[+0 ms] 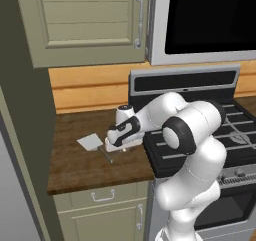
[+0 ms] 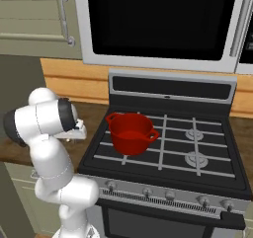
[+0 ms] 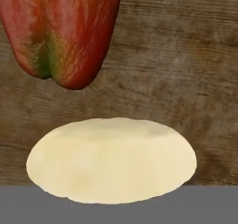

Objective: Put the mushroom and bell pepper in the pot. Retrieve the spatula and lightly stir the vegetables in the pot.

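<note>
Arm bent low over the dark wooden counter [image 1: 75, 160] left of the stove [image 2: 197, 148], hand pointed down at the countertop. Gripper [image 1: 119, 146] down at counter level just right of the spatula [image 1: 91, 142], fingertips hidden behind the hand body in the left base view; jaw opening and any hold not determinable from the pictures. Spatula lying flat on the counter, squarish pale blade toward the left, thin handle running toward the hand. In the hand view, mushroom [image 3: 111, 159] directly below the camera, pale cream rounded cap facing up, resting on the wood grain. Bell pepper [image 3: 60, 32] beyond the mushroom in the same view, dark red with a greenish patch, lying on the counter, close to the mushroom but apart from it. Pot [image 2: 130, 132] standing upright on the left front burner grate of the stove, glossy red, well apart from the hand. Contents of the pot not visible.
</note>
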